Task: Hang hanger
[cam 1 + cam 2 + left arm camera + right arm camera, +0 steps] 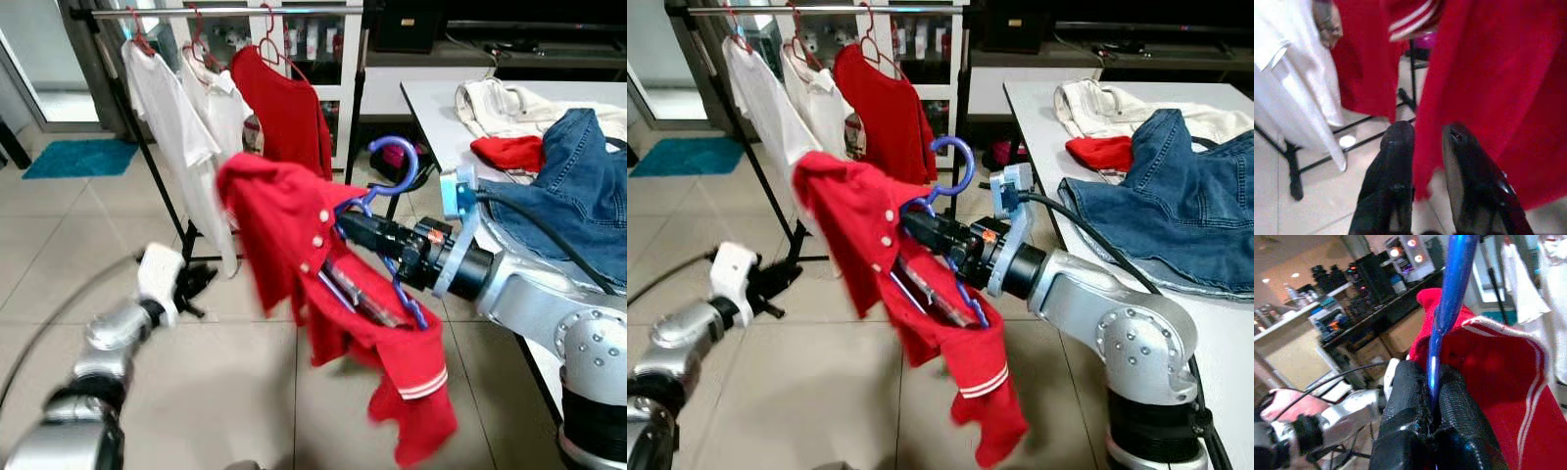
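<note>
A blue plastic hanger (397, 157) carries a red polo shirt (284, 225) that droops toward the floor. My right gripper (353, 227) is shut on the hanger's stem just below the hook; the right wrist view shows the blue bar (1442, 308) pinched between the two black fingers. Hanger and shirt are held in mid-air in front of the clothes rack rail (225, 12), below it. My left gripper (196, 284) is low beside the shirt's left edge, open, and the left wrist view shows red cloth (1488, 98) just past its fingertips (1398, 137).
Two white shirts (167, 108) and a red top (289, 108) hang on the rack. A white table (431, 98) on the right holds jeans (578, 186), a cream garment and a red cloth. A blue mat (78, 157) lies on the tiled floor.
</note>
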Tool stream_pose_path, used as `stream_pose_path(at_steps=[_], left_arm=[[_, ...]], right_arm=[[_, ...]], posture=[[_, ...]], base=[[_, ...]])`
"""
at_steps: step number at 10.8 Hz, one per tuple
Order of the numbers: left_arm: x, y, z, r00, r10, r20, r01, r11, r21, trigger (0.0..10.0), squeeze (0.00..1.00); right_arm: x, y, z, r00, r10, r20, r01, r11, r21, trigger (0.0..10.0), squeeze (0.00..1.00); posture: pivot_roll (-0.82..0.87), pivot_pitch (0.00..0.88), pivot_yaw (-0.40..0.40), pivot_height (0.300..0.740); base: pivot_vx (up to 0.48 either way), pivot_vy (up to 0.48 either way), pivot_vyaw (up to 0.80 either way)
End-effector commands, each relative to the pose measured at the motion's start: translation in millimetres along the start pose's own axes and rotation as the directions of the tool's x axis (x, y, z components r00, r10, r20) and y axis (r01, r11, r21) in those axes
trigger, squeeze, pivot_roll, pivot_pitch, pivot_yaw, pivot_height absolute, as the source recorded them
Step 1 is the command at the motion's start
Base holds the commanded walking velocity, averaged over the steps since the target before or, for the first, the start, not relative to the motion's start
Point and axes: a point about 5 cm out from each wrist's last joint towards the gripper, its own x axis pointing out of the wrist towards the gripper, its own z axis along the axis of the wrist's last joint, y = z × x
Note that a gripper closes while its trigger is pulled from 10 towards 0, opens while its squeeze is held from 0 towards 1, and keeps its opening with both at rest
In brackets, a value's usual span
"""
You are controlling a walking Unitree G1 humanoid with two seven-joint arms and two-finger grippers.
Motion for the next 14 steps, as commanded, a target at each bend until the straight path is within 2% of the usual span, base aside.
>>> stream_pose_path(at_steps=[1, 3, 6, 7, 8, 9, 10, 11, 12, 14], left_arm=[[0.5, 3.3, 8.3, 0.999, -0.03, 0.021, 0.03, 0.999, 0.02, 10.0, 1.0], [1.4, 8.2, 23.3, 0.995, -0.079, 0.063, 0.075, 0.995, 0.067, 10.0, 1.0], [3.7, 6.6, 31.6, 0.989, -0.122, 0.088, 0.112, 0.988, 0.11, 10.0, 1.0], [4.5, 6.1, 31.8, 0.988, -0.127, 0.086, 0.118, 0.988, 0.101, 10.0, 1.0], [8.0, -0.5, 24.4, 0.981, -0.194, 0.028, 0.192, 0.98, 0.049, 10.0, 0.78], [8.5, -1.7, 23.8, 0.978, -0.207, 0.024, 0.206, 0.978, 0.04, 10.0, 0.78], [9.9, -6.8, 22.2, 0.963, -0.27, 0.017, 0.27, 0.963, 0.004, 10.0, 0.0], [12.2, -12.8, 21.6, 0.946, -0.325, 0.013, 0.325, 0.945, -0.013, 4.1, 0.0], [14.5, -13.1, 23.3, 0.949, -0.314, 0.013, 0.315, 0.949, -0.009, 0.0, 0.0], [14.1, -10.7, 24.7, 0.956, -0.294, 0.016, 0.294, 0.956, 0.001, 0.0, 0.0]], right_arm=[[-3.3, 9.0, 4.6, 0.996, 0.085, 0.012, -0.085, 0.996, -0.025, 10.0, 0.0], [-6.9, 10.4, 1.9, 0.991, 0.135, -0.027, -0.136, 0.99, -0.036, 10.0, 0.0], [-8.4, 11.0, 3.7, 0.984, 0.172, -0.042, -0.174, 0.984, -0.044, 10.0, 0.0], [-8.7, 12.1, 3.9, 0.981, 0.188, -0.047, -0.19, 0.981, -0.045, 10.0, 0.0], [-9.1, 17.9, 4.2, 0.969, 0.239, -0.062, -0.242, 0.969, -0.047, 10.0, 0.0], [-9.1, 18.7, 4.2, 0.968, 0.244, -0.064, -0.248, 0.968, -0.048, 10.0, 0.0], [-9.3, 19.8, 4.1, 0.965, 0.252, -0.069, -0.256, 0.965, -0.05, 10.0, 0.0], [-9.5, 20.3, 3.9, 0.964, 0.255, -0.072, -0.259, 0.964, -0.053, 10.0, 0.0], [-9.9, 20.6, 3.9, 0.964, 0.255, -0.073, -0.259, 0.964, -0.055, 10.0, 0.0], [-9.9, 20.4, 2.6, 0.965, 0.251, -0.074, -0.256, 0.965, -0.057, 10.0, 0.0]], posture=[[-0.07, 0.0, 0.058, 0.74], [-0.06, 0.0, 0.053, 0.74], [-0.06, 0.0, 0.046, 0.74], [-0.06, 0.0, 0.04, 0.74], [-0.06, 0.0, 0.034, 0.74], [-0.06, 0.0, 0.034, 0.74], [-0.06, 0.0, 0.034, 0.74], [-0.06, 0.0, 0.034, 0.74], [-0.07, 0.0, 0.043, 0.74], [-0.07, 0.0, 0.046, 0.74]], base=[[0.0, 0.0, 0.0], [0.0, 0.0, 0.0], [0.0, 0.0, 0.0], [0.0, 0.0, 0.0], [0.0, 0.0, 0.0], [0.0, 0.0, 0.0], [0.0, 0.0, 0.0], [0.0, 0.0, 0.0], [0.0, 0.0, 0.0], [0.0, 0.0, 0.0]])
